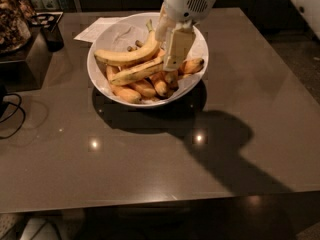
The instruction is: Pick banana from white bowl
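Observation:
The white bowl stands at the far middle of the dark table. Inside it, the long streaked banana lies nearly straight across the middle. A more curved, cleaner banana lies just behind it, and several short orange-yellow bananas lie under and in front of it. My gripper hangs from the white wrist over the bowl's right half. Its fingers are open, and the large cream finger comes down at the right end of the streaked banana. The gripper holds nothing.
A sheet of white paper lies behind the bowl at the left. A dark cup and a cluttered tray stand at the far left. A black cable lies at the left edge. The table's front edge runs across the bottom.

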`<state>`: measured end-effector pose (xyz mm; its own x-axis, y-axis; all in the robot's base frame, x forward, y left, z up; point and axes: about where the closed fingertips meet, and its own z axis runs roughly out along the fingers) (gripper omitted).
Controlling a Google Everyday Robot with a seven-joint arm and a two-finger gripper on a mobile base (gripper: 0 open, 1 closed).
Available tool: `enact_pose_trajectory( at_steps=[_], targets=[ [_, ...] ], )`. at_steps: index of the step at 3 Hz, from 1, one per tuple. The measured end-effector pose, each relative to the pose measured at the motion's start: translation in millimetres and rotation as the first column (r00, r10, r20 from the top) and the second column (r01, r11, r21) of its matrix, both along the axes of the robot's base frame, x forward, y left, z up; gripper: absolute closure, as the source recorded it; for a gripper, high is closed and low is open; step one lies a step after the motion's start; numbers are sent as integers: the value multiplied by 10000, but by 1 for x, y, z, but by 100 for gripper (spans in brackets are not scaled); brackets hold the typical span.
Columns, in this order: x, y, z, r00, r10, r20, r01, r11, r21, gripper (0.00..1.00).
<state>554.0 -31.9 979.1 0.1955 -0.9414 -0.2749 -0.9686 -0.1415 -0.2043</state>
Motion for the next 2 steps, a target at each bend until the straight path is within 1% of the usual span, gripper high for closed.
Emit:
enact_pose_trajectory(
  at_steps=[1, 2],
  targets=[
    [4, 10, -13, 9995, 161, -269, -164, 9998, -106, 36],
    [7, 16, -27, 9984, 226, -525, -238, 9995, -213, 34]
  ],
)
